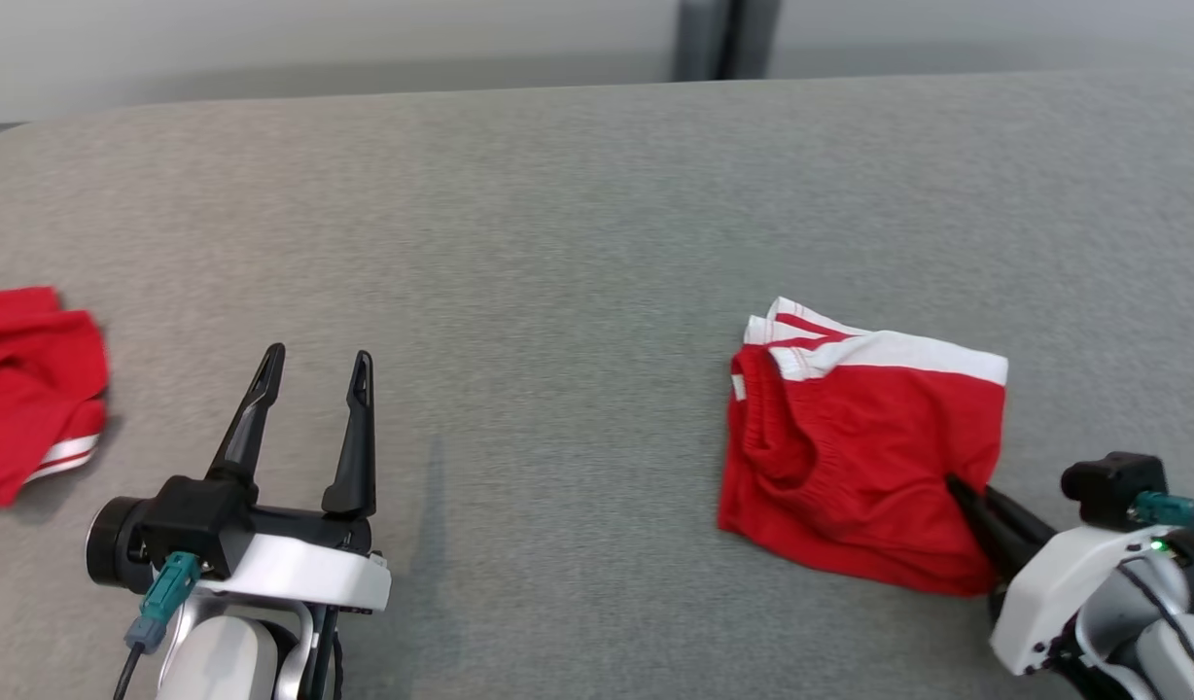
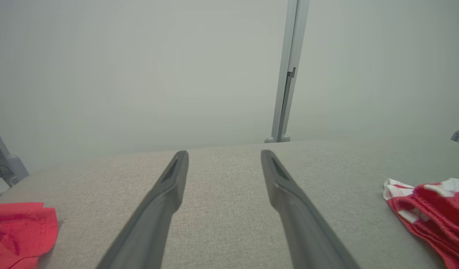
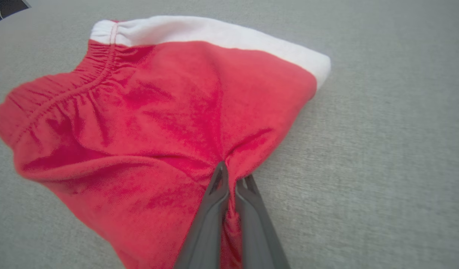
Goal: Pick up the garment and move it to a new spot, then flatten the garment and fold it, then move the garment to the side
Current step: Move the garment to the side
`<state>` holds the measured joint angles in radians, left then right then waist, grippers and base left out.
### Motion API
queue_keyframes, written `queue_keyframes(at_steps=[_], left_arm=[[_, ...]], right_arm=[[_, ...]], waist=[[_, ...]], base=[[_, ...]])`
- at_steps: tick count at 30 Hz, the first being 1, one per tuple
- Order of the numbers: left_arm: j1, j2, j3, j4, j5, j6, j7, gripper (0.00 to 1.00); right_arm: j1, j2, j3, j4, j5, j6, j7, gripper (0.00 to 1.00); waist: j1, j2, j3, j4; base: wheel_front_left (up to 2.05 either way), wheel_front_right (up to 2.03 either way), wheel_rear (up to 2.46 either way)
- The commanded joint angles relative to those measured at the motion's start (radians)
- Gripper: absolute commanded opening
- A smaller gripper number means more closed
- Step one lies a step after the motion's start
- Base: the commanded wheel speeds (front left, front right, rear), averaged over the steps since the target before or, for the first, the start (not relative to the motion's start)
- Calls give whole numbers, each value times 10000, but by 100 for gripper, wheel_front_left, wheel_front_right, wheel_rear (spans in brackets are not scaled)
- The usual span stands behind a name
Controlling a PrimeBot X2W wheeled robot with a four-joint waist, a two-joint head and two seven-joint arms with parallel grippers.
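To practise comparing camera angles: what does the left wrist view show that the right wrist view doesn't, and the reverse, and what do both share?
Left wrist, not right: the open left hand, a second red garment and a grey post. Right wrist, not left: the right hand shut on a fold of the red shorts. Both: the red shorts and the grey table.

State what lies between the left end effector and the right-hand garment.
Only bare grey tabletop, by the head view, separates the left end effector from that garment.
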<state>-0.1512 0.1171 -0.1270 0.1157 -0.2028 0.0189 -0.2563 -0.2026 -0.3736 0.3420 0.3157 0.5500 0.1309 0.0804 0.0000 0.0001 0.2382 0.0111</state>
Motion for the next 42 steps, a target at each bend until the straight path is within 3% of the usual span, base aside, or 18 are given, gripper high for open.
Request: queue_keyframes(at_steps=[1, 13, 20, 26, 32, 33, 34, 35, 42], left_arm=[[-161, 96, -12, -44, 66, -19, 3, 100], [-923, 561, -211, -791, 297, -178, 431, 100], [-1602, 843, -300, -1333, 452, -263, 668, 100], [-1927, 1012, -317, -1532, 508, -271, 752, 100], [-2133, 1128, -372, -1606, 553, -309, 813, 100], [-2149, 1142, -379, -1599, 551, -307, 818, 100], [-2162, 1147, -383, -1588, 556, -301, 819, 100], [-2193, 1156, -383, -1579, 557, -288, 818, 100], [-2119, 1190, -410, -1467, 493, -192, 782, 100]], right_arm=[[-114, -235, -5, 21, 7, -2, 27, 0], [-1759, -2326, 194, 641, -501, 0, -442, 0], [-3291, -3544, -1024, 1824, -941, 0, -770, 0], [-4294, -3805, -1737, 2592, -1122, 0, -1106, 0], [-4998, -3648, -2200, 3227, -1188, 0, -1382, 0], [-5107, -3628, -2264, 3353, -1230, 0, -1480, 31], [-5166, -3582, -2310, 3421, -1243, 0, -1599, 80], [-5244, -3501, -2357, 3513, -1255, 0, -1727, 100], [-5186, -2820, -2805, 4061, -1189, 0, -2581, 100]], waist=[[0, -1, 150, -506], [0, -1, 1725, -1498], [0, -1, 2999, -1644], [0, -1, 3623, -1656], [0, -1, 3999, -1640], [0, -1, 4044, -1643], [0, -1, 4081, -1649], [0, -1, 4102, -1663], [0, -1, 3888, -1838]], base=[[0, 0, 0], [0, 0, 0], [0, 0, 0], [0, 0, 0], [0, 0, 0], [0, 0, 0], [0, 0, 0], [0, 0, 0], [0, 0, 0]])
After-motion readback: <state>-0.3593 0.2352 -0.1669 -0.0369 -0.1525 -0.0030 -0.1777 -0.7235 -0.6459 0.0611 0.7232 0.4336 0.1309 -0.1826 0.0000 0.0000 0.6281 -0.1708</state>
